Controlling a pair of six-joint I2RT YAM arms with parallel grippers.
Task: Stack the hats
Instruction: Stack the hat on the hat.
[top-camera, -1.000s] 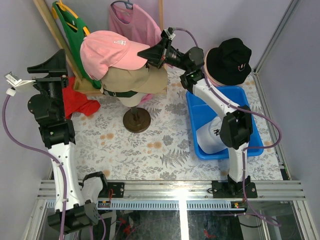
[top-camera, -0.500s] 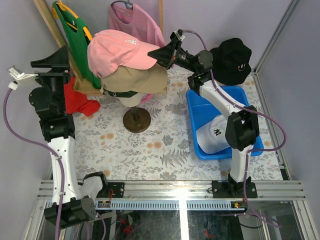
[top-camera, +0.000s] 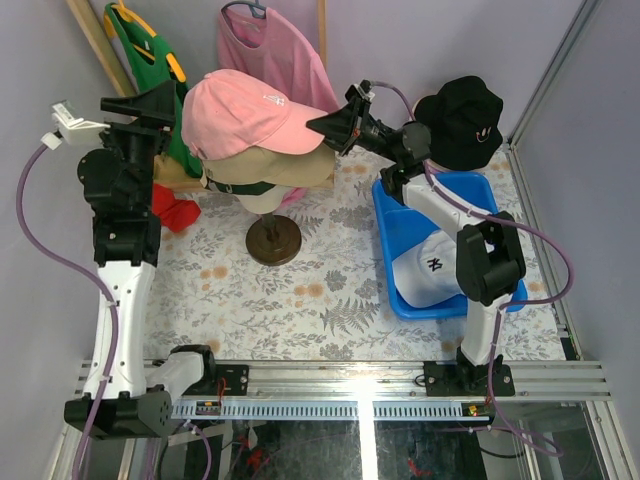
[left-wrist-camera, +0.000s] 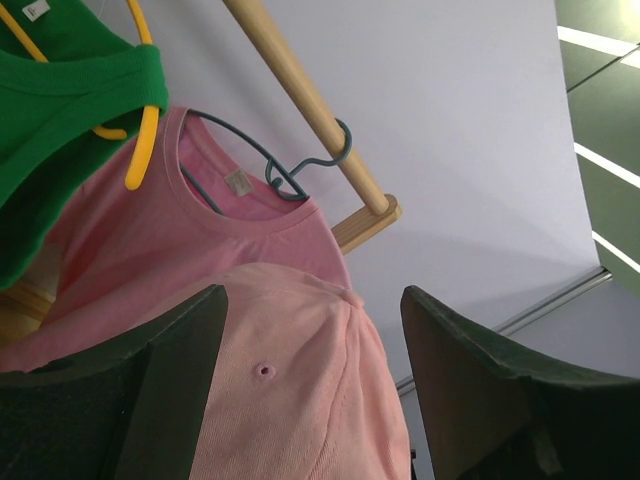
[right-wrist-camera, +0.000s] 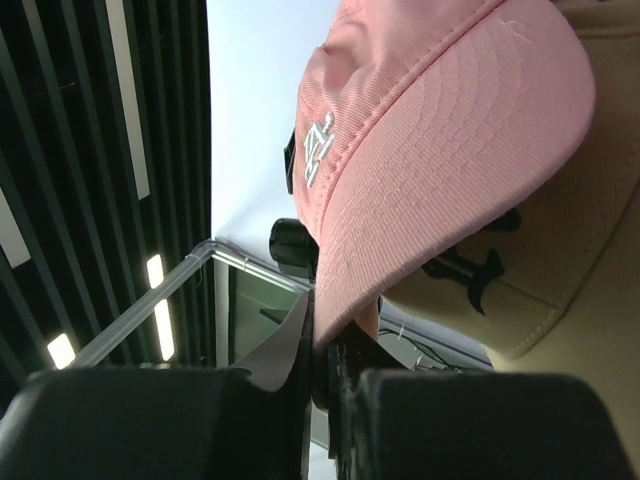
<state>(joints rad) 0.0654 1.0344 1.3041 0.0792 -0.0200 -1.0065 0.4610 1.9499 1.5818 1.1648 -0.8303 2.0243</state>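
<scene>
Pinching the brim tip of the pink cap, the right gripper has its jaws nearly closed on the fabric; the right wrist view shows the brim edge going in between the fingers. Pink cap sits on top of the tan cap, both on the mannequin stand at the back middle of the table. A dark green cap edge shows under the tan one. Left gripper is raised just beside the back of the pink cap, jaws wide apart, gripping nothing; the cap crown shows between its fingers. White cap lies in the blue bin on the right. Black bucket hat sits behind the bin. Green T-shirt and pink T-shirt hang behind the stack.
</scene>
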